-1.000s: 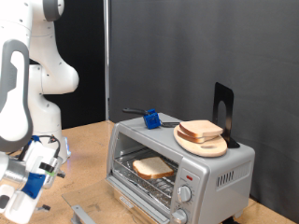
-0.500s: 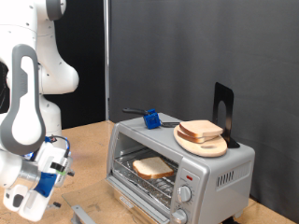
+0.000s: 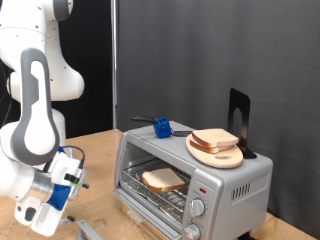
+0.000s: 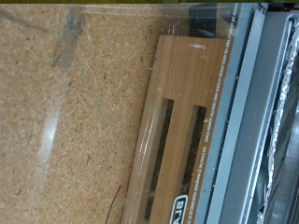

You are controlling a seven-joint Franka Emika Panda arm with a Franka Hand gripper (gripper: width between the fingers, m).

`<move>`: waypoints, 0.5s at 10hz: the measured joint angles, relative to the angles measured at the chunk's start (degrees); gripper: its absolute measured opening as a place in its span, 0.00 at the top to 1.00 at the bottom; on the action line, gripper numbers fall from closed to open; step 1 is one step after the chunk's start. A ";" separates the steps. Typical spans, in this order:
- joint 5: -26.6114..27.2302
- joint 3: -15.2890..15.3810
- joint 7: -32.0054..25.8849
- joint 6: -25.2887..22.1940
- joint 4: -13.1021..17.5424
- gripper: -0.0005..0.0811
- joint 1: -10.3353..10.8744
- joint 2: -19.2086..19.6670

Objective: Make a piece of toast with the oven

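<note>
The oven point(image 3: 230, 182), silver-grey with two knobs, stands right of centre in the exterior view. Its glass door point(image 3: 135, 218) is folded down open. A piece of toast point(image 3: 163, 179) lies on the wire rack inside. More slices point(image 3: 215, 139) lie on a round wooden board point(image 3: 216, 155) on top of the oven. My gripper point(image 3: 66, 184) hangs low at the exterior view's left, a little away from the open door's outer edge; nothing shows between its fingers. The wrist view shows the open door's glass point(image 4: 112, 112) over the table, a brown slotted panel point(image 4: 182, 131), and no fingers.
A blue object point(image 3: 161, 127) with a dark utensil and a black stand point(image 3: 238, 120) sit on the oven top. The table point(image 3: 95, 150) is cork-coloured board. A black curtain hangs behind. The arm's white body point(image 3: 30, 110) fills the exterior view's left.
The hand has moved towards the exterior view's right, nearer the open oven door, and turned somewhat. The oven, toast and board have not moved.
</note>
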 joint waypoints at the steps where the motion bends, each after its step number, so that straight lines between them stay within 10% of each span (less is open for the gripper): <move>1: 0.03 0.07 0.22 0.13 0.01 0.16 0.05 -0.01; 5: -0.69 -0.54 1.60 -4.59 0.50 0.16 -0.72 -1.52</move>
